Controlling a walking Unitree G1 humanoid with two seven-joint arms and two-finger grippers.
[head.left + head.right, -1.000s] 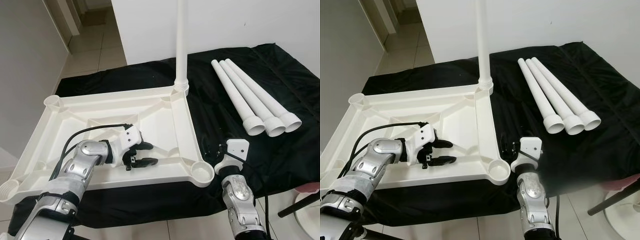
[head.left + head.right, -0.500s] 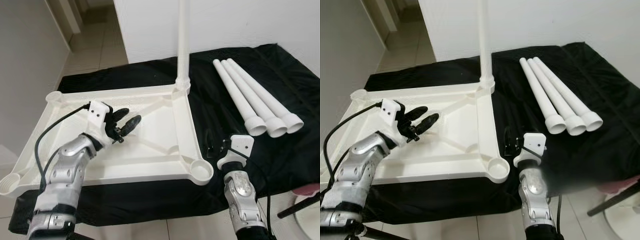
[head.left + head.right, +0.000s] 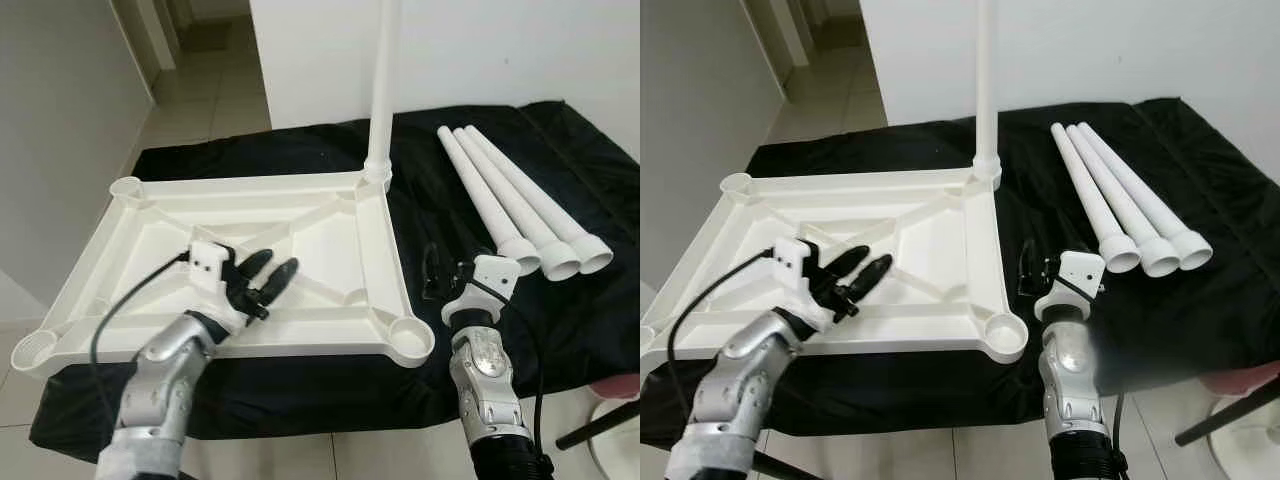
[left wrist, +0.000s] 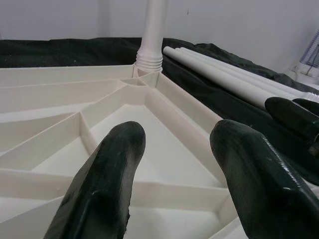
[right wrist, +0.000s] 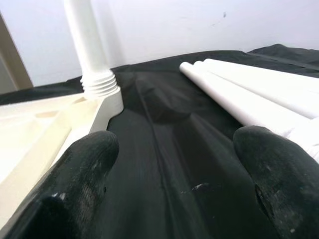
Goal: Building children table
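Note:
A white children's tabletop (image 3: 250, 183) lies upside down, ribs up, on a black cloth. One white leg (image 3: 378, 100) stands upright in its far right corner socket. Three loose white legs (image 3: 510, 200) lie side by side on the cloth to the right. My left gripper (image 3: 275, 266) is open over the near middle of the tabletop, with nothing between its fingers (image 4: 107, 184). Above the cloth beside the tabletop's near right corner, my right gripper (image 3: 434, 272) is open and holds nothing. Its wrist view faces the upright leg (image 5: 89, 45) and the loose legs (image 5: 249, 94).
The black cloth (image 3: 560, 300) covers the whole work surface. Open leg sockets sit at the near right (image 3: 410, 335), far left (image 3: 126, 187) and near left (image 3: 32, 350) corners. A white wall is behind, tiled floor (image 3: 200, 80) at far left, a white round object (image 3: 615, 420) at bottom right.
The camera has shifted. My left gripper rose from the tabletop's near right ribs, swung left, and now hovers open over the near middle. The right gripper has stayed by the near right corner.

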